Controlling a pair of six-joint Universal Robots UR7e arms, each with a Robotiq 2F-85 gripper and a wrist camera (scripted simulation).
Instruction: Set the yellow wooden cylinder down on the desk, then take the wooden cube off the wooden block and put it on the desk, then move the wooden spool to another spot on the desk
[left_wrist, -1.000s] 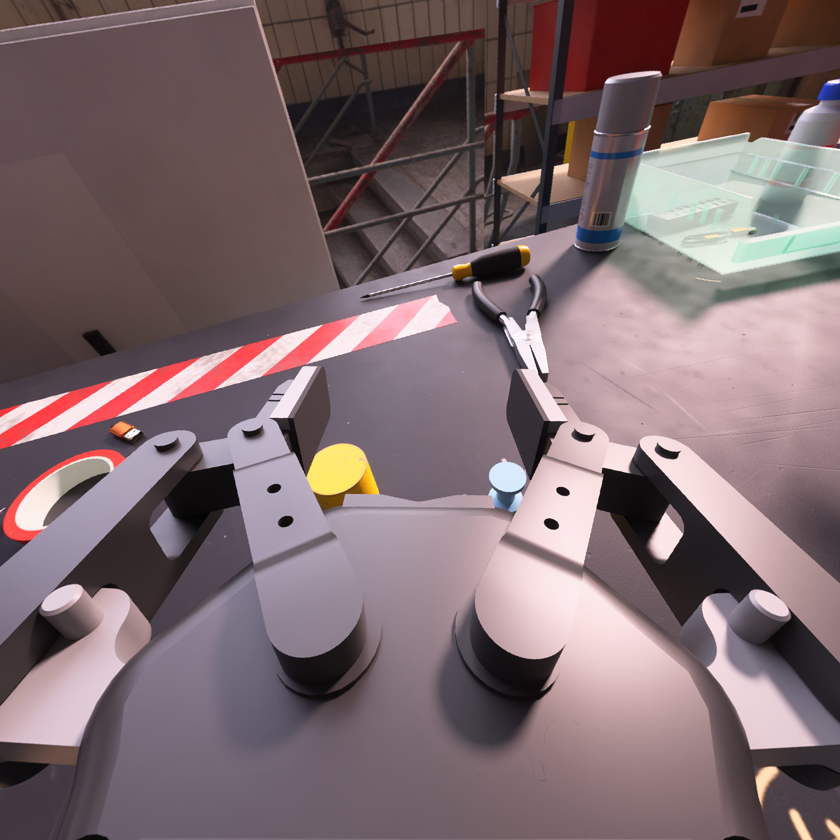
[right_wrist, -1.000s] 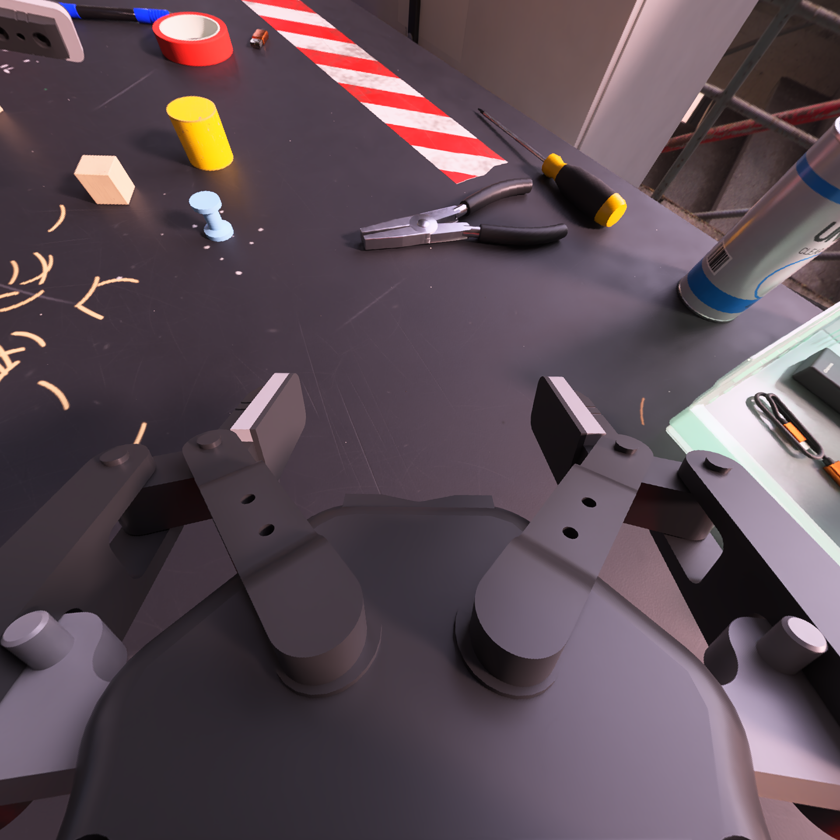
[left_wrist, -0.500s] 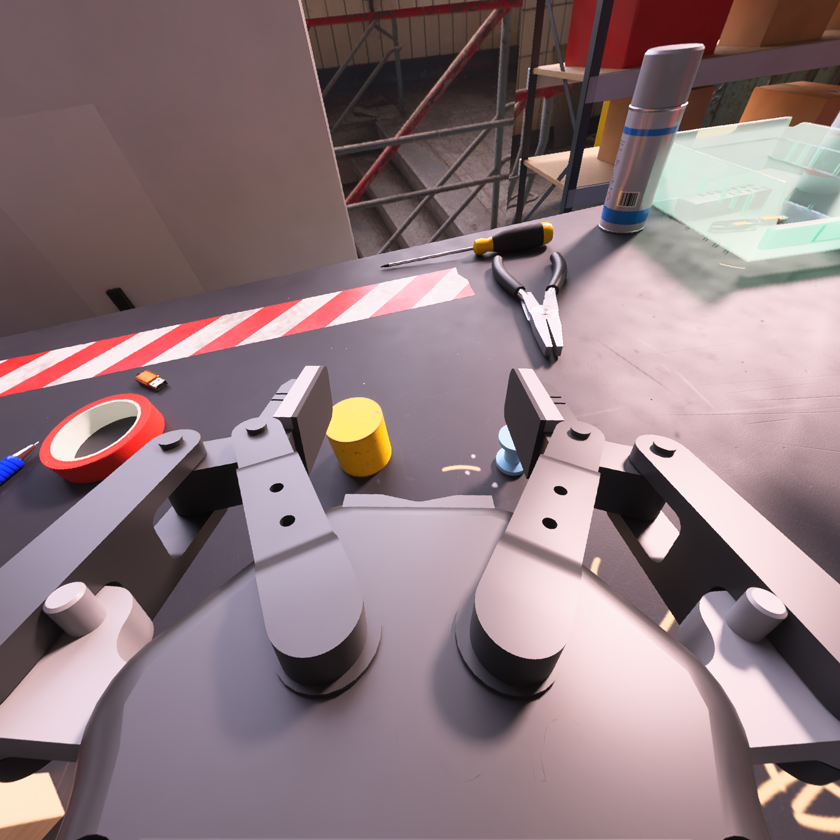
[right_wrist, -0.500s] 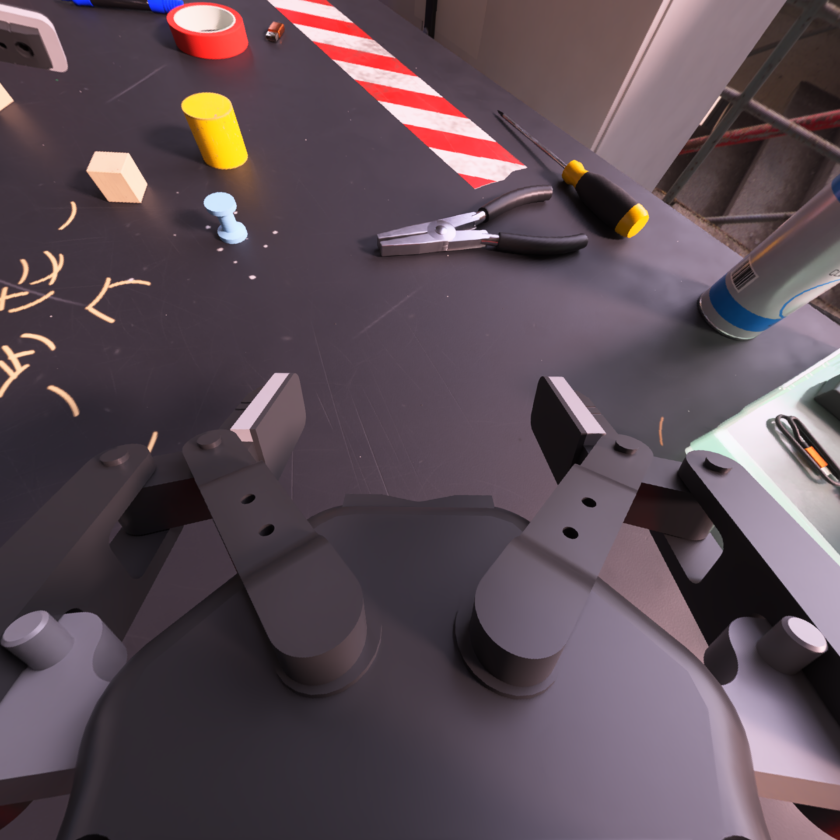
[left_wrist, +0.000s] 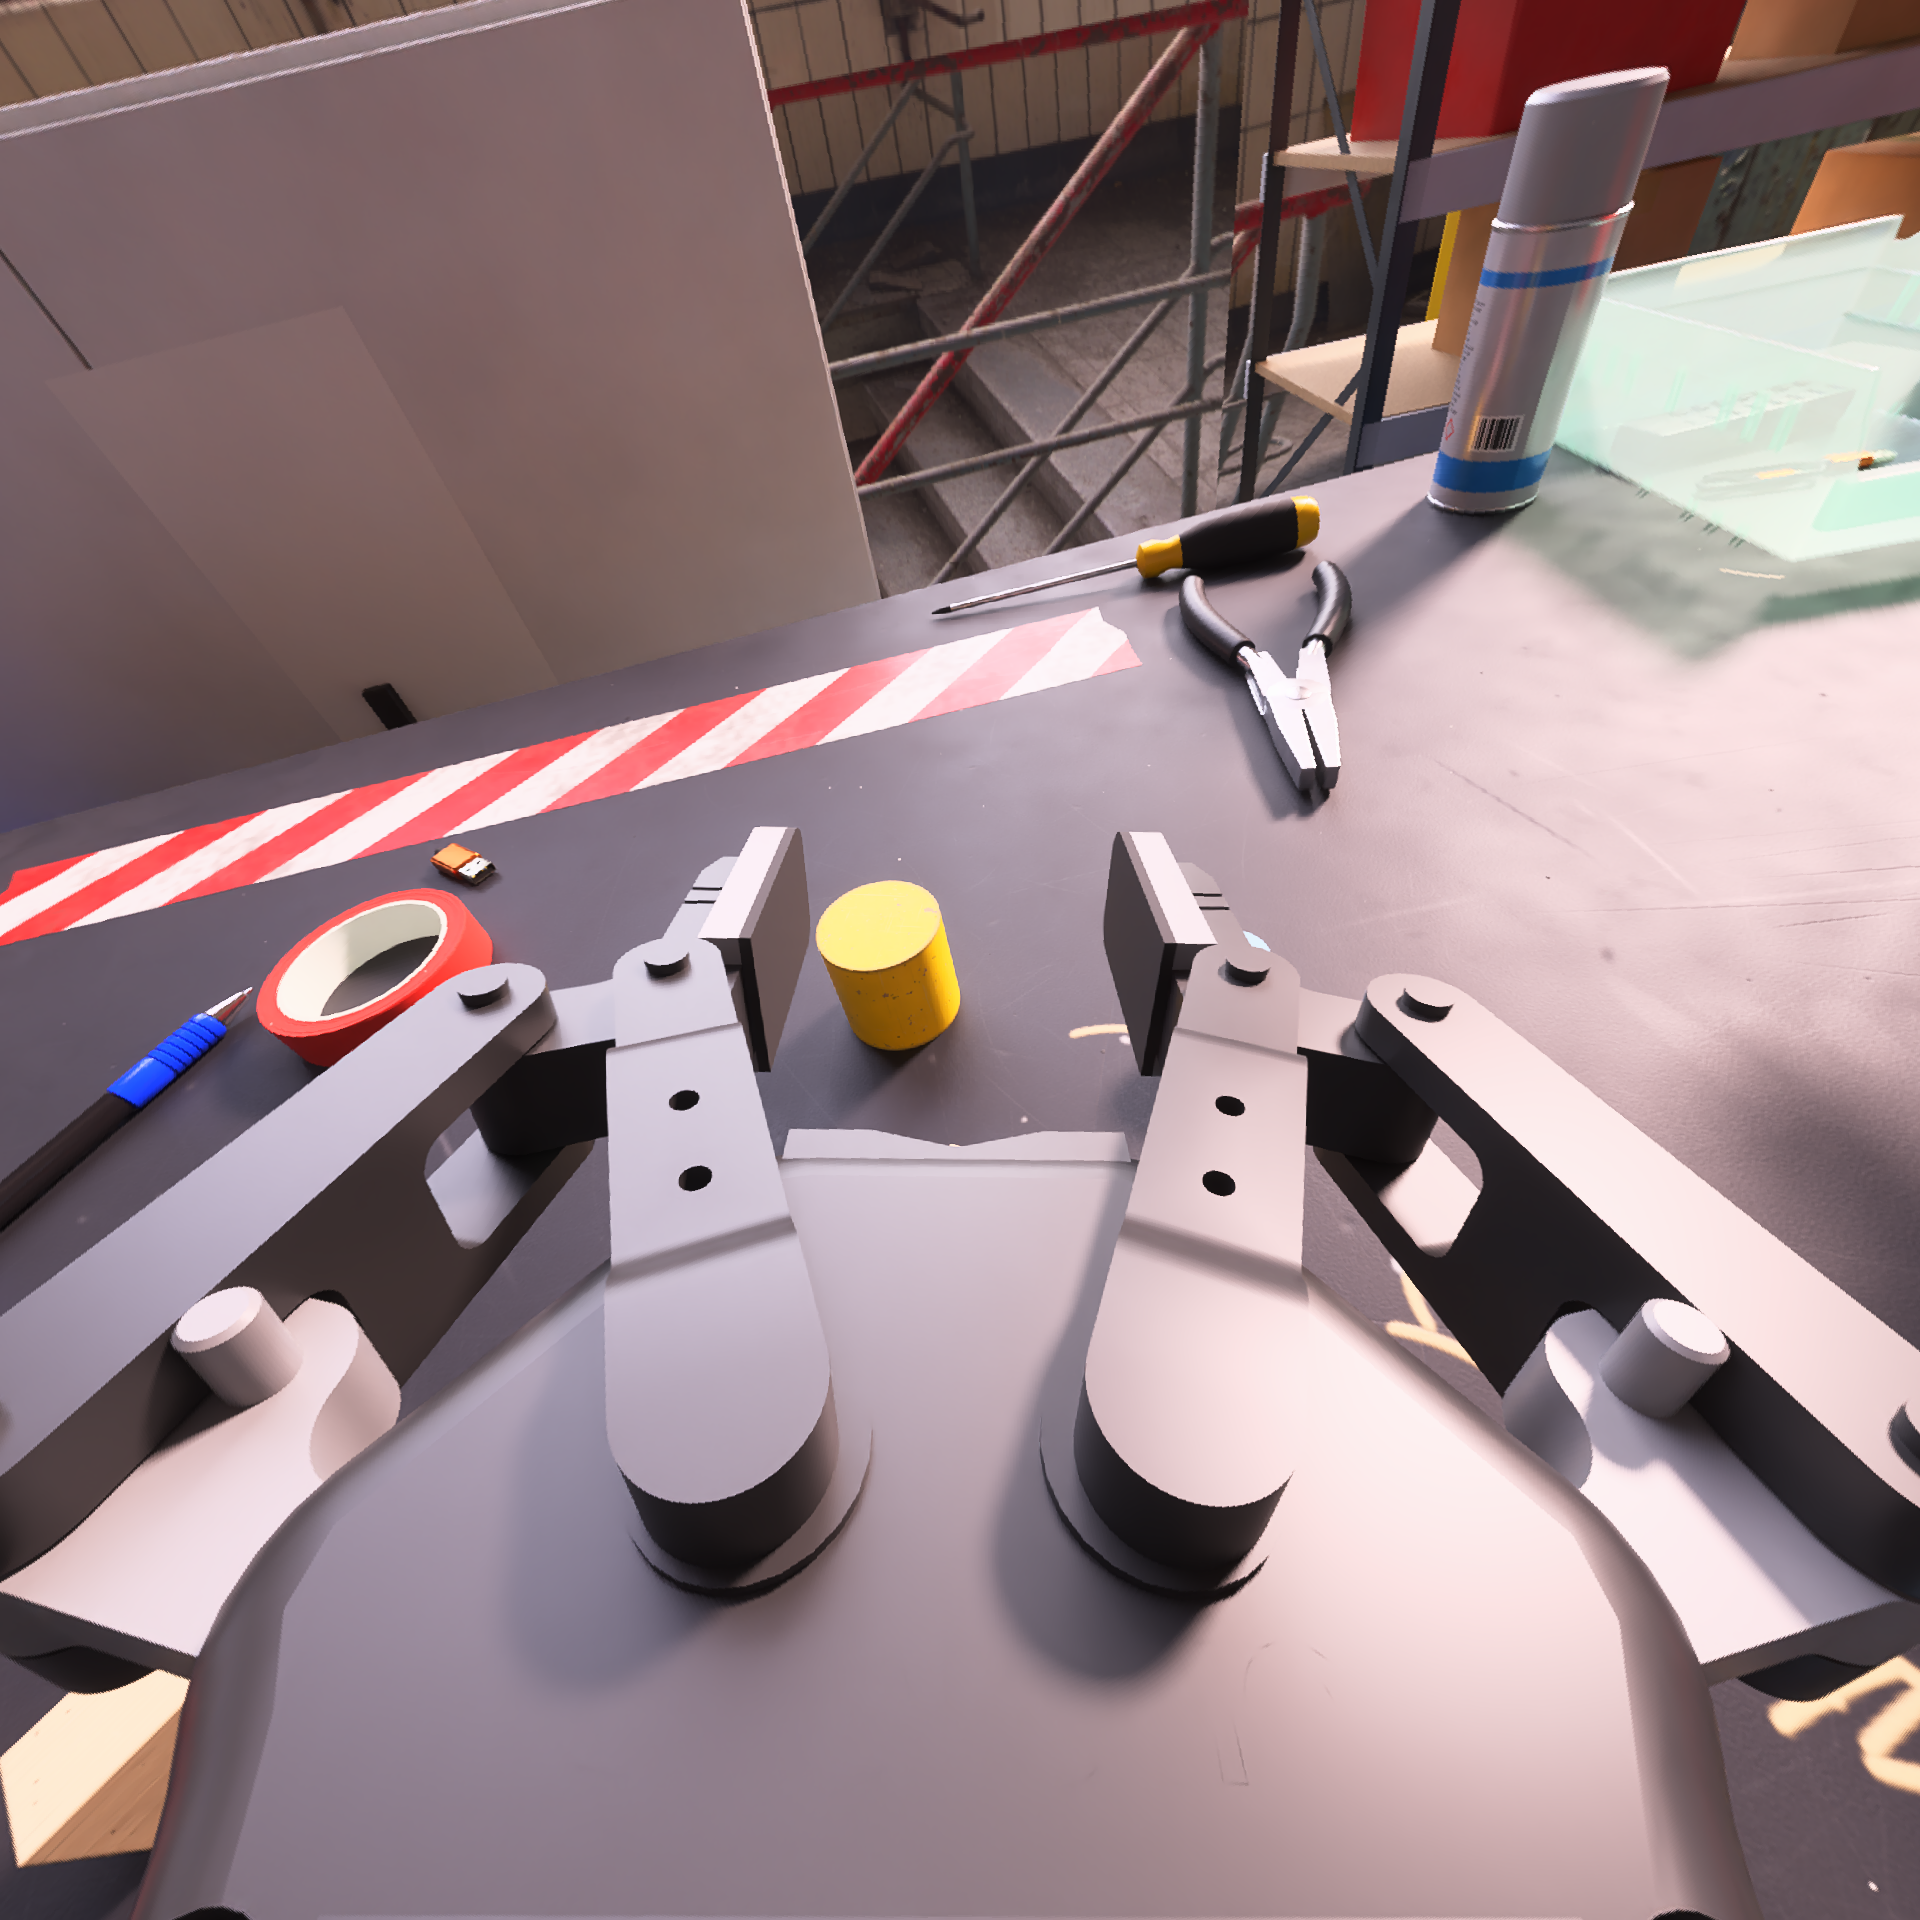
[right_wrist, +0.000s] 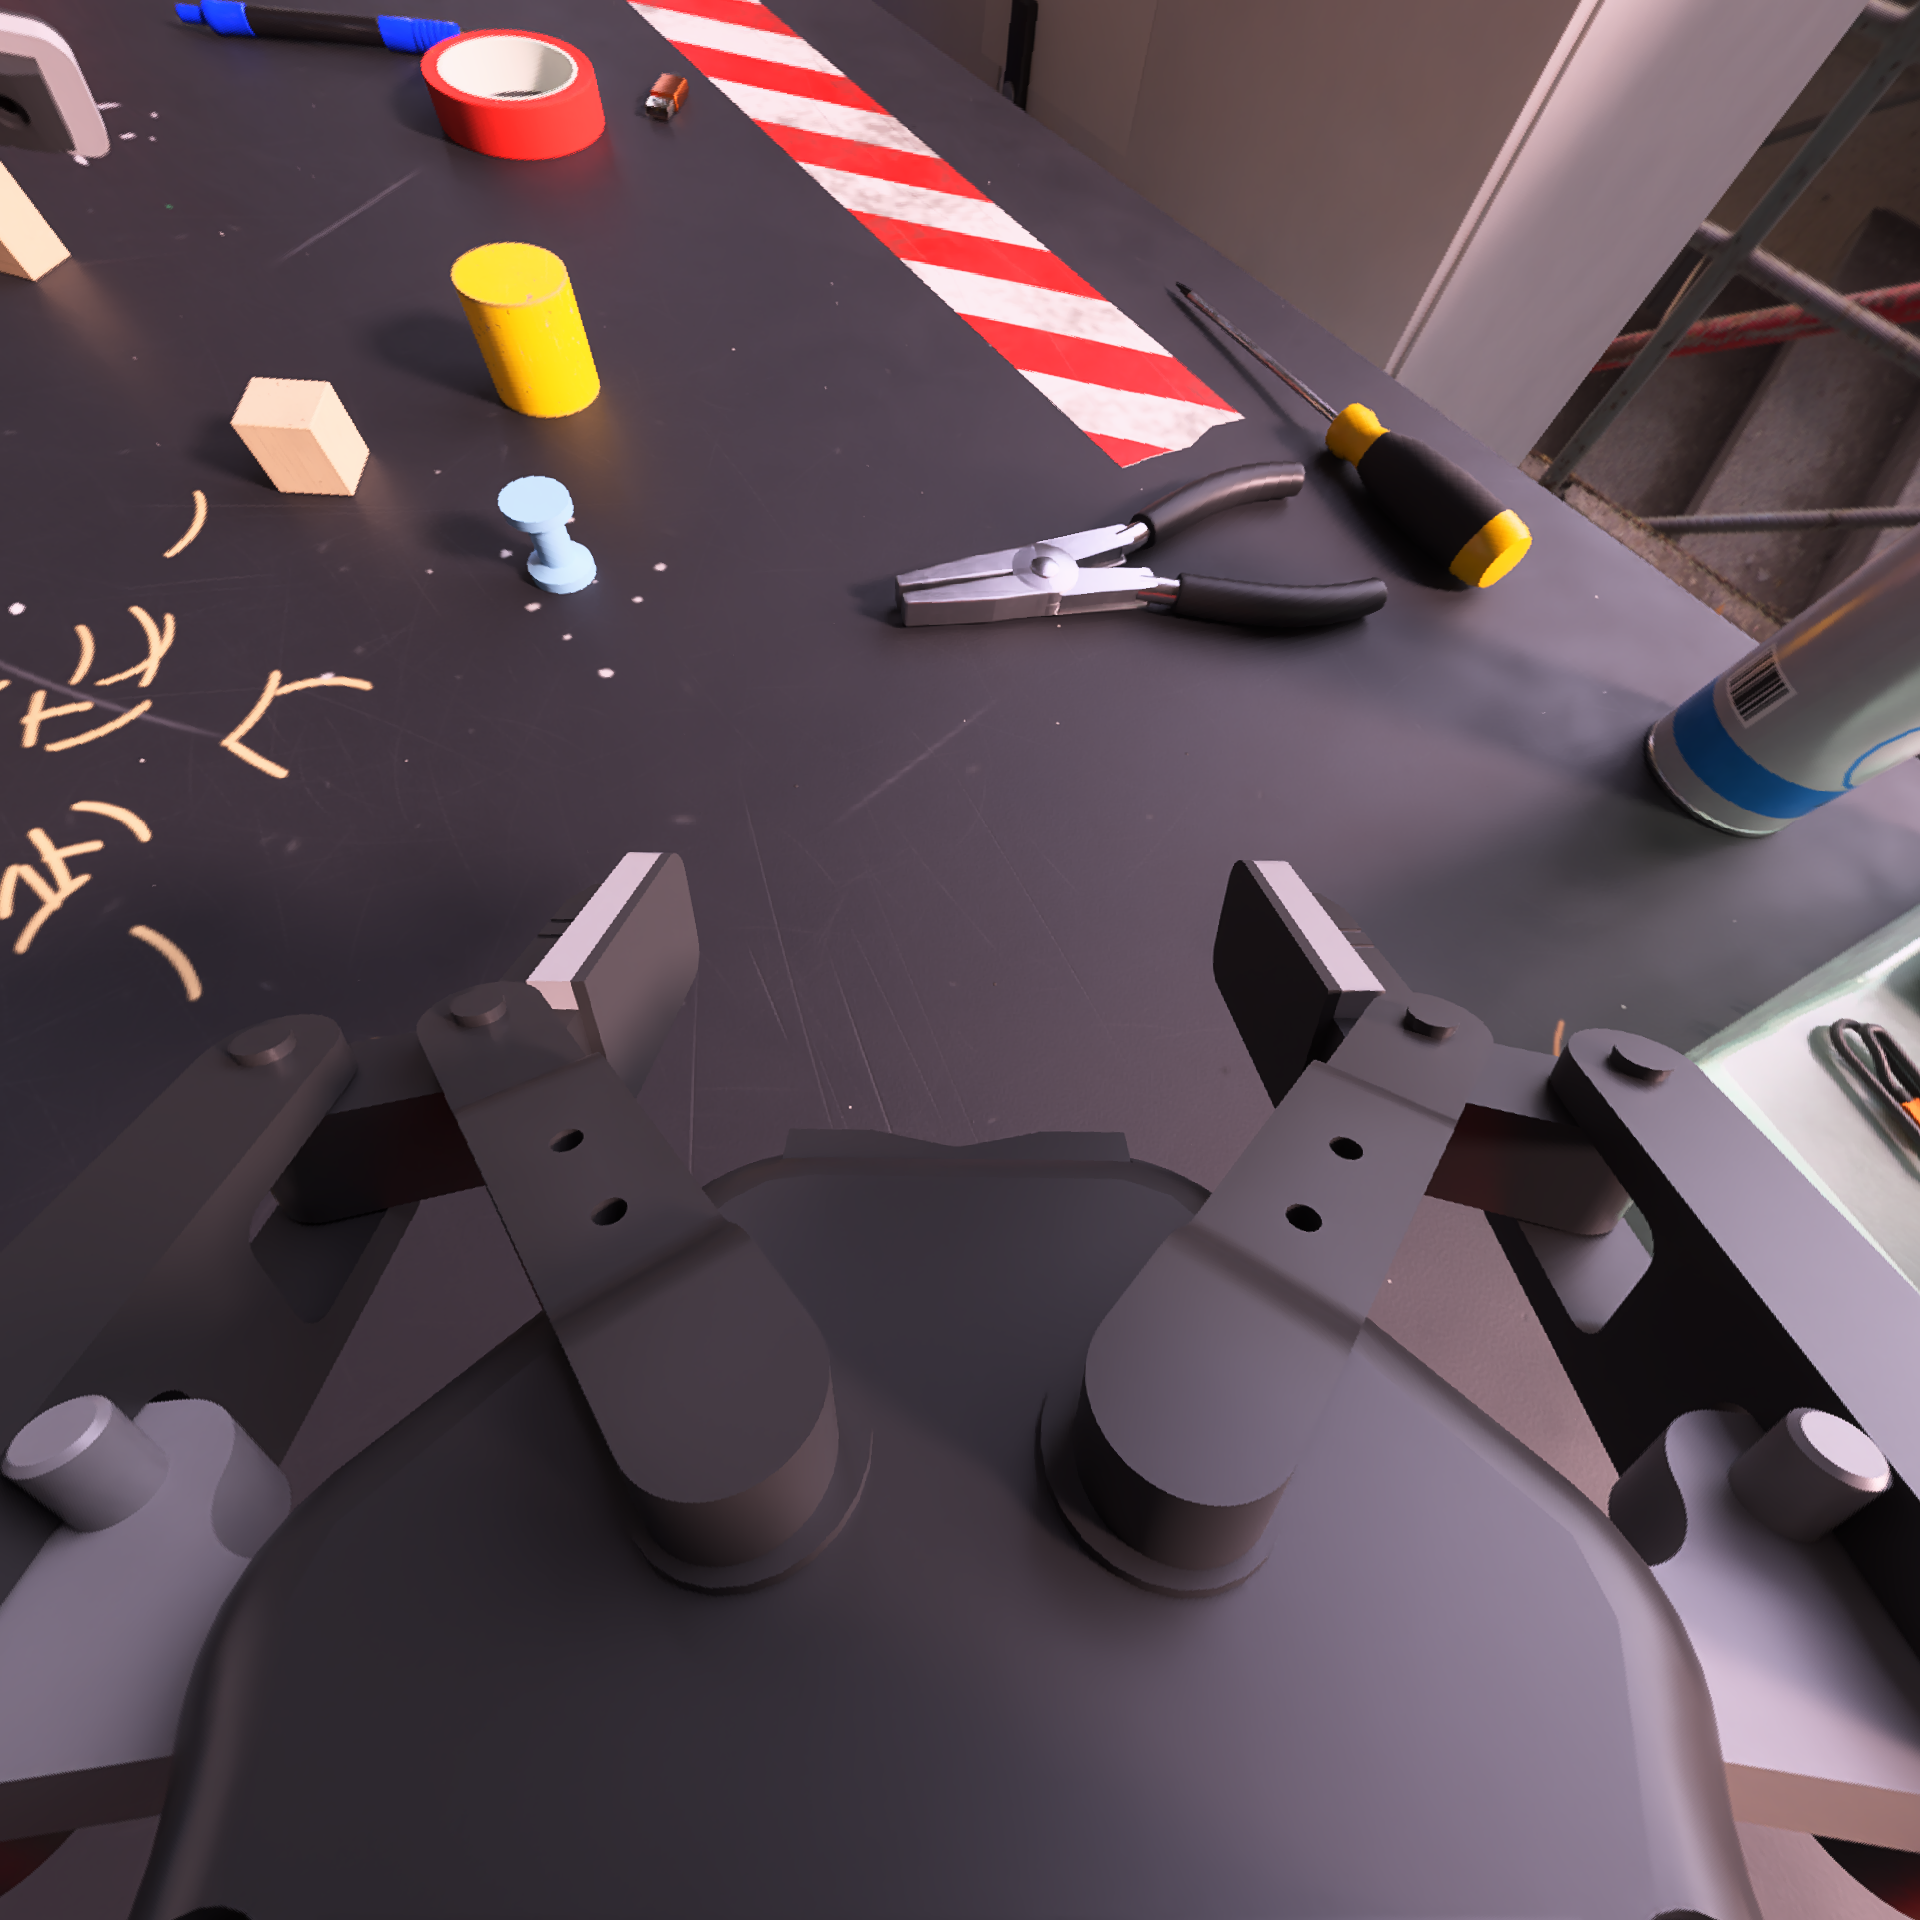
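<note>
The yellow wooden cylinder (left_wrist: 888, 961) stands upright on the dark desk (left_wrist: 1558, 987), just ahead of my left gripper (left_wrist: 956, 883). That gripper is open and empty. The cylinder also shows in the right wrist view (right_wrist: 527, 327). The pale wooden cube (right_wrist: 301, 436) rests on the desk beside it. The light blue spool (right_wrist: 549, 535) stands upright near both. In the left wrist view only a sliver of the spool (left_wrist: 1258, 941) shows behind the right finger. The wooden block (right_wrist: 26, 234) is cut off at the left edge. My right gripper (right_wrist: 956, 914) is open and empty above bare desk.
A red tape roll (left_wrist: 369, 966), a blue pen (left_wrist: 125, 1091) and a small orange item (left_wrist: 462, 862) lie left. Pliers (left_wrist: 1288, 696), a screwdriver (left_wrist: 1195, 545), a spray can (left_wrist: 1527, 301) and a green tray (left_wrist: 1766, 395) lie right. Striped tape (left_wrist: 582, 769) marks the far edge.
My left gripper has drawn back from the cylinder and spool, and its jaws have narrowed a little. The spool has slipped behind its right finger. The right wrist view has shifted slightly.
</note>
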